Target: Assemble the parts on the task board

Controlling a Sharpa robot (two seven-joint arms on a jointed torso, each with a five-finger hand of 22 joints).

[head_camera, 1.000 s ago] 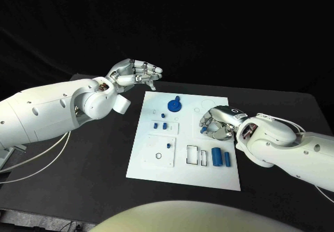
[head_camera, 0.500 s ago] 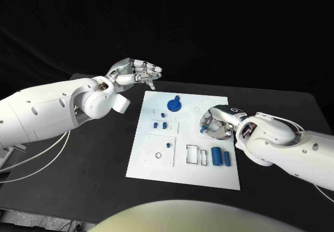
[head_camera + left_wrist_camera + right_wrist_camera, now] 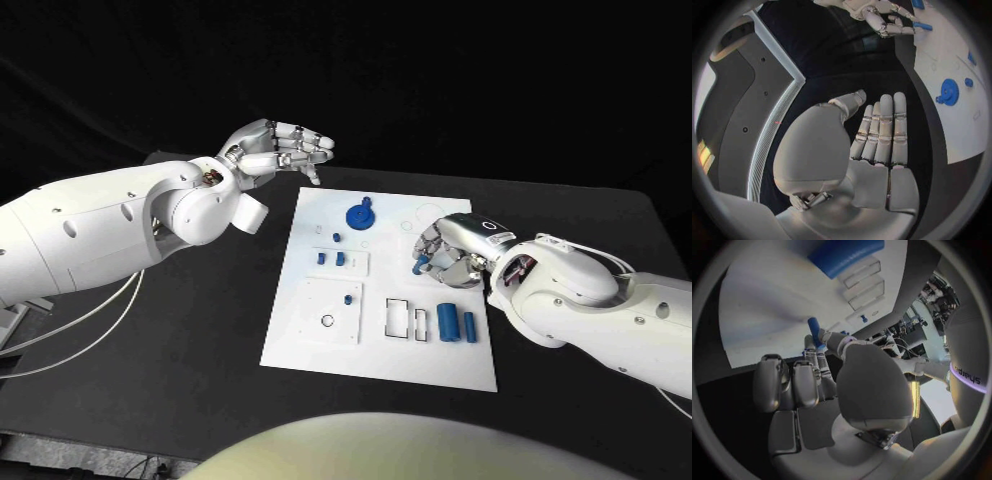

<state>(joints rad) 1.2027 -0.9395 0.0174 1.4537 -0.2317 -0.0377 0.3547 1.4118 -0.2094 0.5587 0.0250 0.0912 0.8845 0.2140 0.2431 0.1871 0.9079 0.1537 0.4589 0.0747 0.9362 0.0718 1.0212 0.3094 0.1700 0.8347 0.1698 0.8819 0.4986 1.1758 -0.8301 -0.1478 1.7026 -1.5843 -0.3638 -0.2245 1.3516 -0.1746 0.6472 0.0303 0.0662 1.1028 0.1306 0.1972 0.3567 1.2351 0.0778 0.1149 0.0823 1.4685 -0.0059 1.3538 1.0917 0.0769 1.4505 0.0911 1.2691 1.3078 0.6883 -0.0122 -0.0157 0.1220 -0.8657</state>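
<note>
Black bench (image 3: 173,380) is carrying the white task board (image 3: 378,355); the right hand (image 3: 450,255) is pinching a small blue part (image 3: 421,268) over its right side, likely light, rigid, slippery. Its wrist view is showing fingers (image 3: 832,340) nipping the part's end. Left hand (image 3: 879,135) is hovering released, fingers straight.

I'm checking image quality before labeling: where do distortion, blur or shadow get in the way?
Head view: sharp and evenly lit, the task board bright on the black table. Left wrist view: fisheye bends the board's edge behind the left hand. Right wrist view: the near blue part looks soft; the right hand shadows the board.
</note>
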